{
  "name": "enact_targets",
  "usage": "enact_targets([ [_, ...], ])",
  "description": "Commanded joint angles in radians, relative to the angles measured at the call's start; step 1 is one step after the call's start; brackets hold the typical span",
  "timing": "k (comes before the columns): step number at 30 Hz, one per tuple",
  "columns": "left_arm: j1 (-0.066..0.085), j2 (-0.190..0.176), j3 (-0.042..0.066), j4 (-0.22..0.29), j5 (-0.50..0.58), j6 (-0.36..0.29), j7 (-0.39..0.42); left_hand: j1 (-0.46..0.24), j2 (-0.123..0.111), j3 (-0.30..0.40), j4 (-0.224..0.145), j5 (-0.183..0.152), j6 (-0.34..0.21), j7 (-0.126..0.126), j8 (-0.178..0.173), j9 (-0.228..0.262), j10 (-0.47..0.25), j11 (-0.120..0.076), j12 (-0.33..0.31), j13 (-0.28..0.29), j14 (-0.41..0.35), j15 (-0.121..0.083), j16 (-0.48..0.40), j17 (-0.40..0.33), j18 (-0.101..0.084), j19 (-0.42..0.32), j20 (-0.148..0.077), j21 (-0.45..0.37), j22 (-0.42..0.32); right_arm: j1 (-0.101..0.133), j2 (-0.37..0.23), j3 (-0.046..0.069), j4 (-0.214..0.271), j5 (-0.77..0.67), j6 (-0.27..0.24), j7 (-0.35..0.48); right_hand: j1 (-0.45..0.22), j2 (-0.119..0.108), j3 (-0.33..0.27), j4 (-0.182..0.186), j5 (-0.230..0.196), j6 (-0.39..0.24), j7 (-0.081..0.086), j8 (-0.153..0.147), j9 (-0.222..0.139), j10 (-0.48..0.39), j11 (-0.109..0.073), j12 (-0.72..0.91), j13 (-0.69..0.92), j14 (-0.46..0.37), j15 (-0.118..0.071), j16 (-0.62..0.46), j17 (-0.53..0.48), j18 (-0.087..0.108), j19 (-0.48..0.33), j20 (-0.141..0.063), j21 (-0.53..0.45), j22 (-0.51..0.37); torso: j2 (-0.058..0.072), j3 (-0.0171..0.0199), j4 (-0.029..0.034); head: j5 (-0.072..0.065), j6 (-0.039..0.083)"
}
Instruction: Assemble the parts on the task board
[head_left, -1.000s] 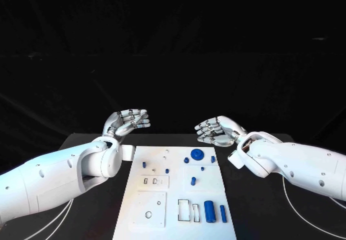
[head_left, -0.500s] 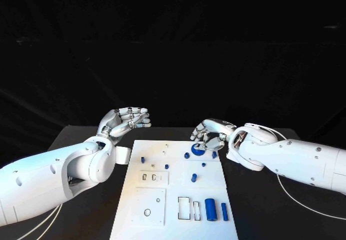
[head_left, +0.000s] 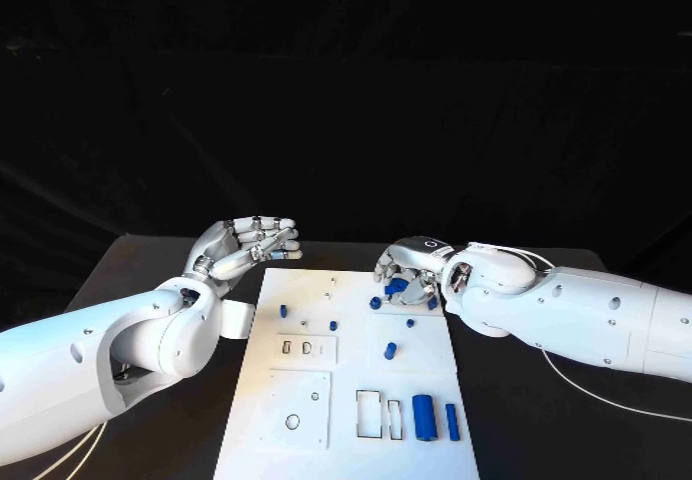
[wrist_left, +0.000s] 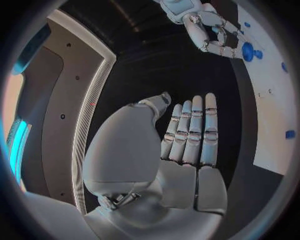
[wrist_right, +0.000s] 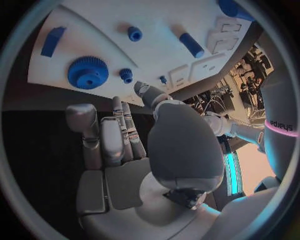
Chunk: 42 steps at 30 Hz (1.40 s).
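Since a second ago the right hand (head_left: 405, 272) has come down over the far end of the task board (head_left: 351, 390), empty, fingers curled above the blue gear (wrist_right: 87, 73). On the white board, a blue cylinder (head_left: 423, 417) lies lengthwise beside an empty rectangular slot (head_left: 368, 413). Off the board's far-left corner, the left hand (head_left: 250, 245) hovers empty, fingers loosely extended.

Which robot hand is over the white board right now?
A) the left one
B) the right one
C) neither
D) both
B: the right robot hand hangs over the far end of the white board, close above the blue gear, holding nothing, while the left robot hand is raised off the board's far left corner, over the black table.
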Motion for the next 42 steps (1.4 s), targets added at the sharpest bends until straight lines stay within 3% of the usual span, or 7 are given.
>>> enact_targets([
  [1,0.003,-0.001,0.001,0.007,-0.006,0.023,-0.004,-0.006,0.0,0.004,0.0,0.001,0.003,0.002,-0.004,-0.001,0.009,0.0,-0.006,-0.001,-0.003,0.004,-0.004,0.001,0.0,-0.007,-0.003,0.003,-0.001,0.001,0.007,0.0,0.001,-0.065,0.037,-0.035,0.014,0.003,-0.01,0.004,0.004,-0.008,0.0,-0.006,0.004,-0.01,0.001,-0.003,0.004,0.048,0.001,0.035,0.035,-0.018,0.013,0.002,0.046,0.061,0.016,-0.0044,0.0046,0.0,-0.001],
  [6,0.006,-0.003,0.001,0.008,-0.005,0.026,-0.007,-0.007,-0.001,0.004,0.0,0.001,0.003,0.002,-0.005,-0.001,0.009,0.001,-0.007,-0.001,-0.003,0.004,-0.005,0.001,0.0,-0.008,-0.002,0.003,-0.001,0.001,0.015,0.0,0.0,-0.07,0.051,-0.039,0.02,0.006,-0.014,0.012,0.005,-0.007,0.001,-0.007,0.008,-0.01,0.002,-0.002,0.008,0.051,0.003,0.067,0.069,-0.026,0.028,0.004,0.092,0.123,0.021,-0.0047,0.0092,-0.001,-0.003],
  [16,0.011,-0.005,0.001,0.005,-0.004,0.028,-0.011,-0.011,-0.002,0.005,0.0,0.001,0.002,0.003,-0.006,-0.002,0.01,0.001,-0.01,-0.001,-0.005,0.005,-0.007,0.002,0.0,-0.01,-0.001,0.002,-0.002,0.0,0.028,0.0,-0.008,-0.074,0.068,-0.045,0.025,0.014,-0.005,0.024,0.008,0.002,0.0,-0.004,0.015,0.001,0.0,0.001,0.014,0.052,0.003,0.088,0.087,-0.031,0.034,0.005,0.121,0.161,0.029,-0.0062,0.0166,-0.003,0.0],
  [29,0.014,-0.007,0.001,0.0,-0.003,0.033,-0.018,-0.014,-0.003,0.006,0.0,0.001,0.001,0.004,-0.007,-0.002,0.009,0.002,-0.014,-0.001,-0.006,0.005,-0.009,0.003,0.0,-0.011,-0.001,0.001,-0.002,-0.003,0.034,0.0,-0.017,-0.074,0.083,-0.05,0.044,0.026,0.084,0.037,0.009,0.045,-0.011,0.017,0.038,0.043,-0.01,0.011,0.019,0.051,-0.004,0.116,0.103,-0.038,0.043,0.001,0.168,0.226,0.038,-0.007,0.017,-0.002,0.002],
  [34,0.014,-0.008,0.001,-0.003,-0.003,0.035,-0.022,-0.015,-0.003,0.006,0.0,0.001,0.0,0.005,-0.008,-0.003,0.009,0.003,-0.015,-0.001,-0.006,0.006,-0.01,0.003,0.0,-0.012,0.0,0.001,-0.003,-0.003,0.032,0.0,-0.017,-0.074,0.085,-0.053,0.059,0.034,0.133,0.027,-0.002,0.061,-0.019,0.03,0.055,0.065,-0.018,0.015,0.022,0.051,-0.011,0.125,0.108,-0.04,0.045,-0.005,0.183,0.247,0.041,-0.0065,0.0173,-0.002,0.002],
  [42,0.014,-0.008,0.001,-0.005,-0.003,0.036,-0.025,-0.016,-0.003,0.007,-0.001,0.001,0.0,0.005,-0.009,-0.003,0.009,0.003,-0.017,-0.001,-0.007,0.006,-0.012,0.003,0.0,-0.013,0.0,0.0,-0.003,-0.004,0.031,0.0,-0.016,-0.075,0.07,-0.055,0.064,0.034,0.158,0.017,-0.002,0.066,-0.021,0.037,0.068,0.076,-0.021,0.016,0.024,0.051,-0.014,0.129,0.111,-0.041,0.045,-0.007,0.189,0.257,0.045,-0.007,0.018,-0.004,0.004],
])
